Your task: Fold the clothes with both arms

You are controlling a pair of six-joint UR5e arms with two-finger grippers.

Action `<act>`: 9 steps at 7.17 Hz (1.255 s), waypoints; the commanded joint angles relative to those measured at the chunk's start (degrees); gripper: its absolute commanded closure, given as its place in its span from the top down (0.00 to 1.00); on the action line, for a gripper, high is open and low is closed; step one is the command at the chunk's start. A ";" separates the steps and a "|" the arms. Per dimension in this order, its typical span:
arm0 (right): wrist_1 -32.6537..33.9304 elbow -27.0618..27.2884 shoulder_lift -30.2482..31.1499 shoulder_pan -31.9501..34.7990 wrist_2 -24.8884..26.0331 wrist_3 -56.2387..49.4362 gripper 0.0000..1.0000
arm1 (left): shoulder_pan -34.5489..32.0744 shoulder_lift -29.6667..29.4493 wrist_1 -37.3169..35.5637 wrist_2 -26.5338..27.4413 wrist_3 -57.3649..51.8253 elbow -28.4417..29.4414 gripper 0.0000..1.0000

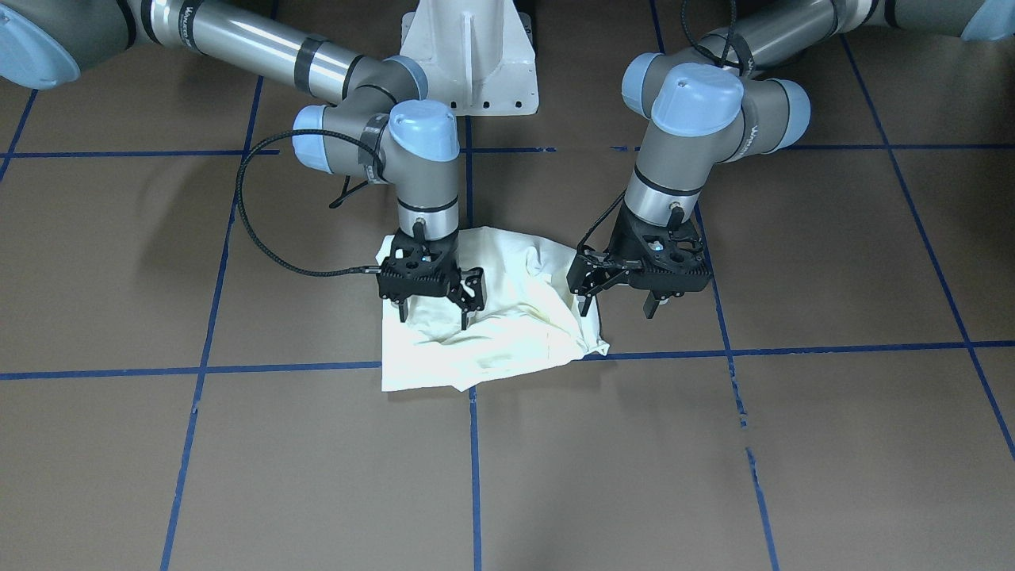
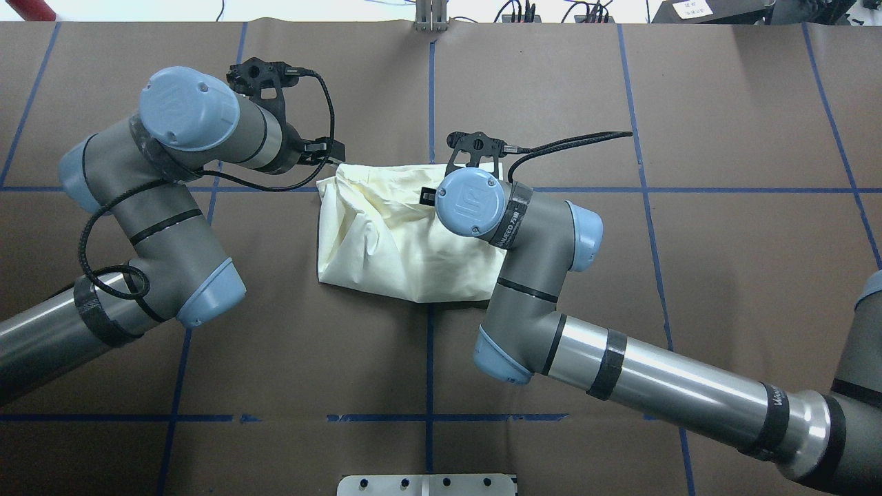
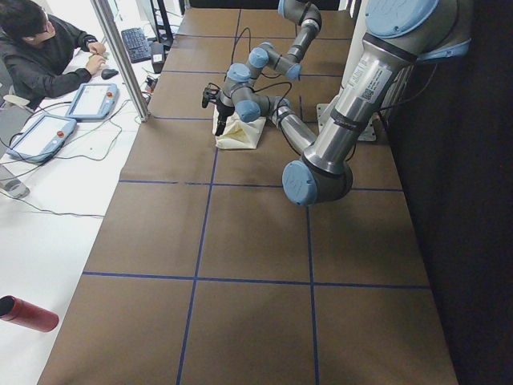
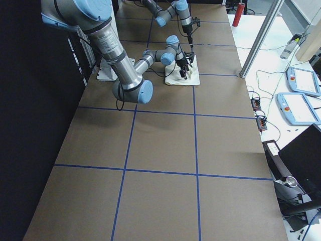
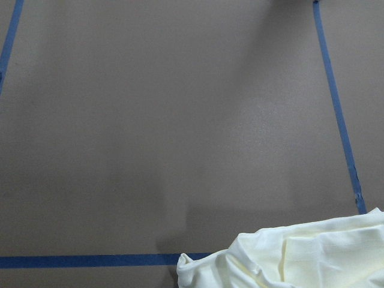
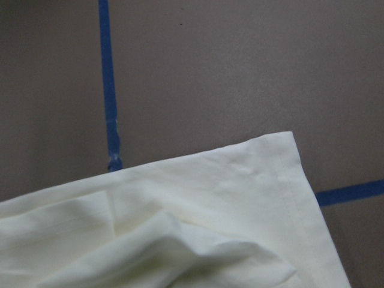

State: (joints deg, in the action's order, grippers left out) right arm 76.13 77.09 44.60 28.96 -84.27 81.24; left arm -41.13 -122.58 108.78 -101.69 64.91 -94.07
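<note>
A cream-white garment lies crumpled and partly folded on the brown table, near a crossing of blue tape lines. It also shows in the overhead view. My right gripper points down over the garment's end on that view's right, fingers spread and holding nothing. My left gripper hangs open just beside the garment's opposite edge, one finger close to the cloth. The left wrist view shows a garment corner at the bottom. The right wrist view shows a hemmed corner. No fingers show in either wrist view.
The white pedestal base stands behind the garment. Blue tape lines grid the brown table. An operator sits with tablets at a side desk beyond a metal post. A red cylinder lies there.
</note>
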 commanded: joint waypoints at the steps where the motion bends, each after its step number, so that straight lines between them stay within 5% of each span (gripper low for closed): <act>1: -0.02 -5.79 -2.49 3.72 -0.02 -0.03 1.00 | -0.09 0.15 -0.06 0.00 0.12 -0.59 1.00; 4: -0.20 -6.52 -5.92 5.67 -3.89 10.74 0.94 | 0.00 0.15 -0.06 0.00 0.30 -0.94 1.00; 6: -0.37 -6.43 -5.94 3.05 -3.63 16.21 0.64 | -0.09 0.15 -0.06 0.00 0.30 -0.94 1.00; 9: -0.20 -7.48 -6.11 2.07 -3.36 17.55 0.63 | -0.09 0.24 -0.06 0.00 0.39 -1.38 1.00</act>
State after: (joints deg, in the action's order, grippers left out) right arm 75.84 70.18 38.58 31.35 -87.69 98.46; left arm -41.19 -122.35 108.72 -101.69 65.27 -95.20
